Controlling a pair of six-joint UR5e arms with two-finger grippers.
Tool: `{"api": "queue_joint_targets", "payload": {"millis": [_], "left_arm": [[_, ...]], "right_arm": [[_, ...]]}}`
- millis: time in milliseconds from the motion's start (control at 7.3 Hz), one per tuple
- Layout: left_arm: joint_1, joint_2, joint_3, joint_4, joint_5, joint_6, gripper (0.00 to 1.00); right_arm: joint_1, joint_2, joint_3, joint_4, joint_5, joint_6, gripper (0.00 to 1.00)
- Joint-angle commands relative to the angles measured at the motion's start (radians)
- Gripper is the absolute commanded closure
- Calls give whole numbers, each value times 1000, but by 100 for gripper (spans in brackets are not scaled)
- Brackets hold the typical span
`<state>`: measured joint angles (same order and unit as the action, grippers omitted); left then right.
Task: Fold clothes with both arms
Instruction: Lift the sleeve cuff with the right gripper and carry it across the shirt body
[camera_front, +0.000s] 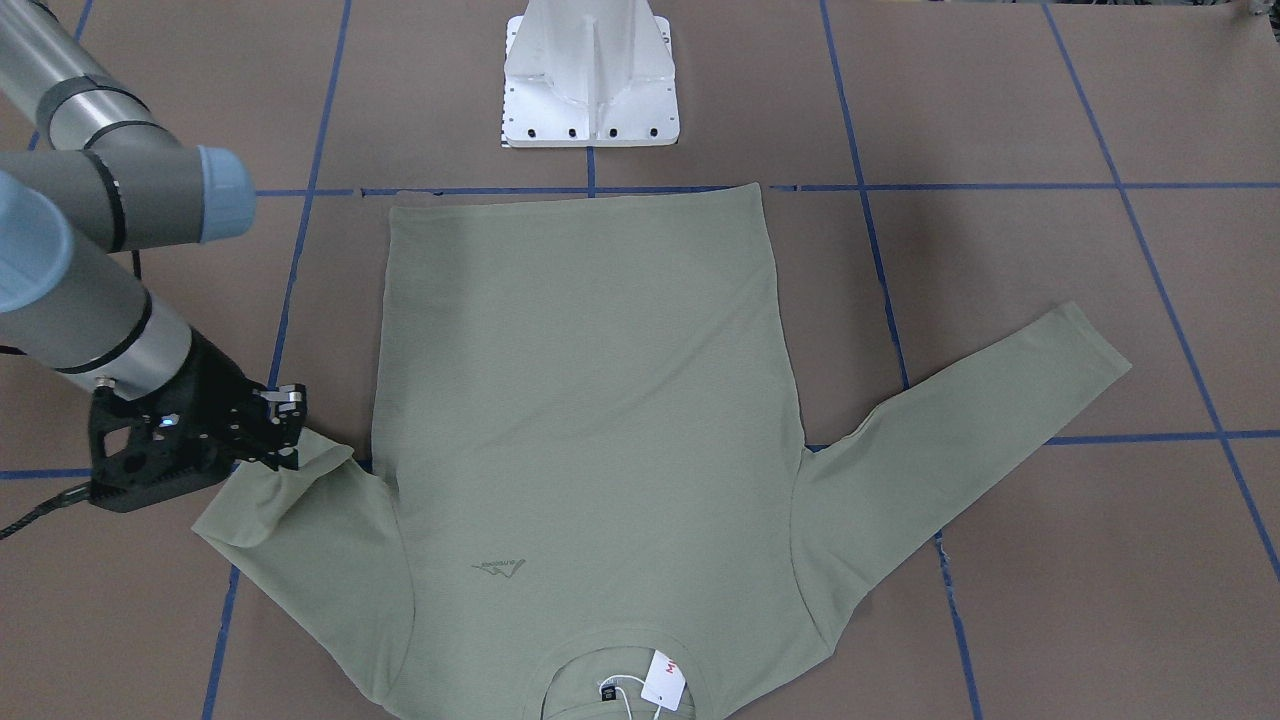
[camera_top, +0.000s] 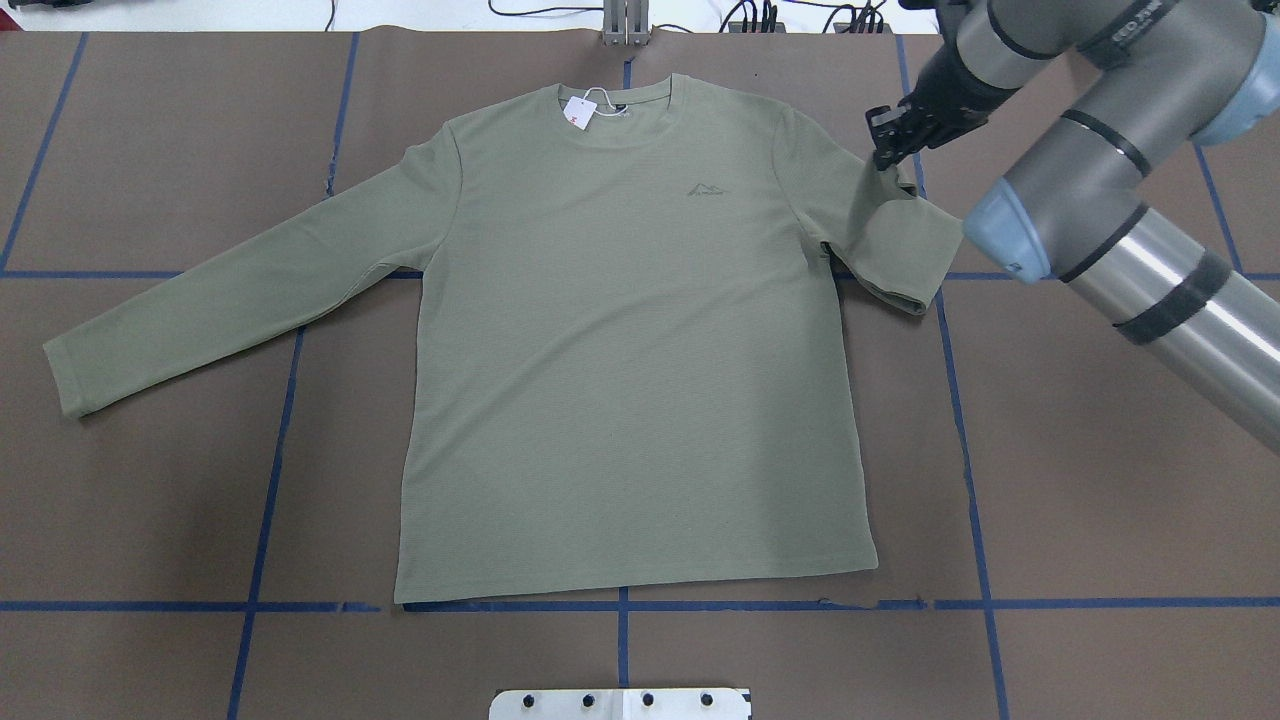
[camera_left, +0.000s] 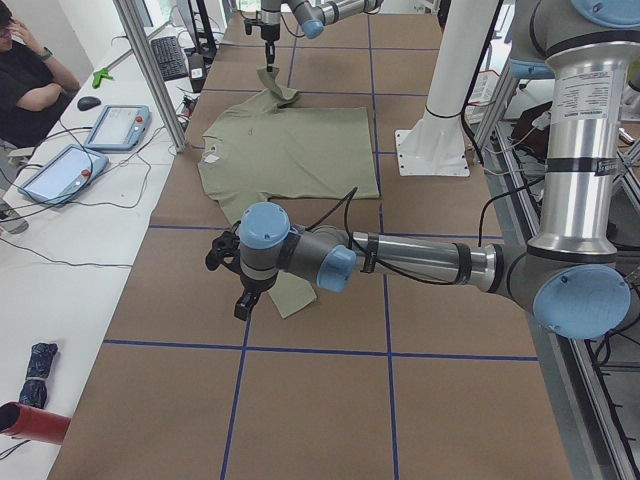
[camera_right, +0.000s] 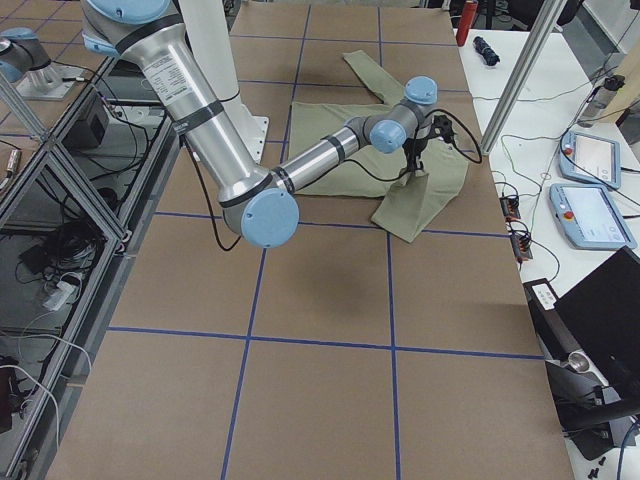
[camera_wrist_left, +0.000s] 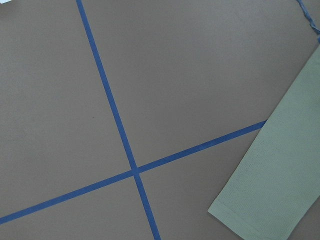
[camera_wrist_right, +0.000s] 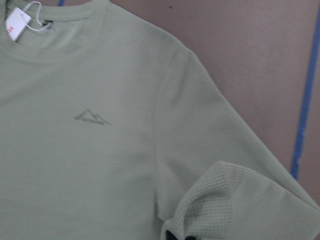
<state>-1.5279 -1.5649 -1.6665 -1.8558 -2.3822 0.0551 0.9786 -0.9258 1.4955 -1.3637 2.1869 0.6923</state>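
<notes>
Nearest the base: pedestal (camera_top: 620, 705) at the near edge of the desk (camera_top: 1100, 500), then a narrow bare strip up to the hem of the shirt (camera_top: 630, 340). Lies flat, front up, long axis running straight away from the base, hem near and collar far. Hem square along a blue tape line (camera_top: 200, 606).

Next out, the left sleeve (camera_top: 250, 280): stretched full length, angled out to the robot's left and back toward the near side, cuff well apart from the torso. Above the desk near that cuff, the left claw (camera_left: 243, 305). Can't tell whether its fingers are apart or together, side view only. From its wrist cam: just cuff, tape cross and desk.

On the other side, the right sleeve (camera_top: 890, 240): doubled over short beside the shoulder, with the right claw (camera_top: 885, 150) clamped on it and the fabric lifted off the desk. Above the desk's right half, the right arm (camera_top: 1150, 260).

Wide bare brown desk on both sides of the torso.

Farther out: chest logo (camera_top: 708, 189), then the collar with the hang tag (camera_top: 578, 112). Only a slim margin from collar to the far desk edge.
</notes>
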Motion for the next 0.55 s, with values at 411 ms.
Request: {"api": "queue_joint_targets", "payload": {"millis": [411], "left_arm": [[0,-1,30,-2,-2,2,0]], "right_arm": [[-225,487,-329,59,-235,116,100]]}}
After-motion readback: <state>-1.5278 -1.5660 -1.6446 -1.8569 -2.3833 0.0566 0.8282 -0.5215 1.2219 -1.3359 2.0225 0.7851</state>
